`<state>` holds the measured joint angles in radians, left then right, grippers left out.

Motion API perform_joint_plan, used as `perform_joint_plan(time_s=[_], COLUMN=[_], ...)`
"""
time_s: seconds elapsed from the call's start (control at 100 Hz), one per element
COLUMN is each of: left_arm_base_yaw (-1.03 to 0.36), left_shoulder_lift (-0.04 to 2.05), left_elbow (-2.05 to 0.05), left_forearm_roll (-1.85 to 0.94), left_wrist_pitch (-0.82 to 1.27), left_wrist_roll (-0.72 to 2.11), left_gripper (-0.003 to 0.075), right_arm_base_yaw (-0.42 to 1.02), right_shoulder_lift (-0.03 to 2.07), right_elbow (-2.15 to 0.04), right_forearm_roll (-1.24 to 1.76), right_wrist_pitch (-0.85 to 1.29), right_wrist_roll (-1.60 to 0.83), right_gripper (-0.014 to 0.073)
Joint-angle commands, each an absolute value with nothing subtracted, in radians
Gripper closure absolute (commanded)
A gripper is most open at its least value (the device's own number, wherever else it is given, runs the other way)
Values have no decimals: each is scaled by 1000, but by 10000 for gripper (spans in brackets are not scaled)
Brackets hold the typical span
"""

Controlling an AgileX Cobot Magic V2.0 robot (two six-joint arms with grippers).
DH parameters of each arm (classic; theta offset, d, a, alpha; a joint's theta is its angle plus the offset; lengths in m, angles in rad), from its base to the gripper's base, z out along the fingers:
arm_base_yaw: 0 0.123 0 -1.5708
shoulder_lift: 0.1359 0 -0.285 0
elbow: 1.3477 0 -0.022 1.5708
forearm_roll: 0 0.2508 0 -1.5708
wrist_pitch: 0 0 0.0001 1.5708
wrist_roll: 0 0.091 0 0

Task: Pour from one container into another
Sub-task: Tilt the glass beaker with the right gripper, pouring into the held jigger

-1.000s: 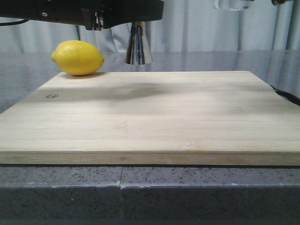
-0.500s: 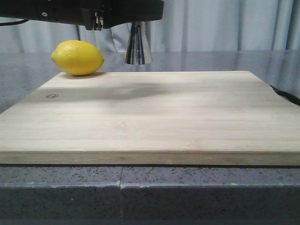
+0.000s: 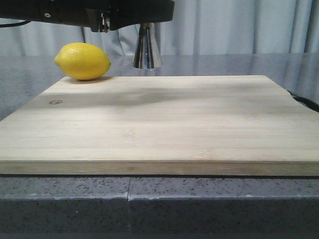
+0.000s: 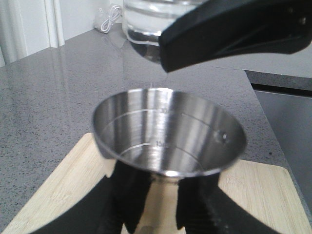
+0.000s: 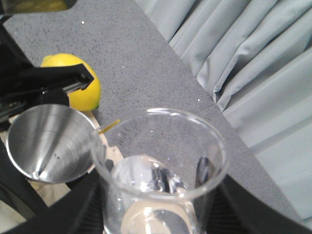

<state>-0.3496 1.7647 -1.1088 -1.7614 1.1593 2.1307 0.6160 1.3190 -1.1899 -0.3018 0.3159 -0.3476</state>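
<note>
My left gripper [image 4: 165, 204] is shut on the waist of the steel jigger [image 4: 168, 139], holding it upright above the cutting board [image 3: 164, 119]. Only the jigger's lower cone [image 3: 146, 50] shows in the front view, under the left arm. The open top cup shows bare steel and measure lines. My right gripper [image 5: 161, 214] is shut on the clear glass beaker [image 5: 161, 165], which has clear liquid in its bottom. The beaker [image 4: 146, 24] hangs a little above and beyond the jigger's rim. In the right wrist view the jigger [image 5: 48, 144] is close beside the beaker's rim. The right gripper is out of the front view.
A yellow lemon [image 3: 82, 61] lies at the board's far left corner, just left of the jigger, and the lemon [image 5: 80, 83] also shows in the right wrist view. A black cable [image 3: 304, 101] lies off the board's right edge. Grey curtains hang behind the grey counter.
The beaker's base, at the top right of the front view two seconds ago, has left that view. The left arm and jigger have not moved.
</note>
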Motion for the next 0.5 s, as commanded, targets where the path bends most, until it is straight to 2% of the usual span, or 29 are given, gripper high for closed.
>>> perform_joint_plan(time_s=[0.0,0.49], left_arm_base_yaw=[-358,-358], left_shoulder_lift=[1713,1713], left_elbow=[-1139,-1139], left_forearm_roll=[-1850,-1850], left_wrist_pitch=[1257,1257], left_wrist_roll=[2121,2121], left_gripper=[500,500], right_arm_base_yaw=[629,656], right_shoulder_lift=[1297,1315], right_elbow=[-1229,-1229], right_forearm_roll=[-395,-653], right_wrist_pitch=[241,194], right_wrist_roll=[-356,-356], right_gripper=[305,305])
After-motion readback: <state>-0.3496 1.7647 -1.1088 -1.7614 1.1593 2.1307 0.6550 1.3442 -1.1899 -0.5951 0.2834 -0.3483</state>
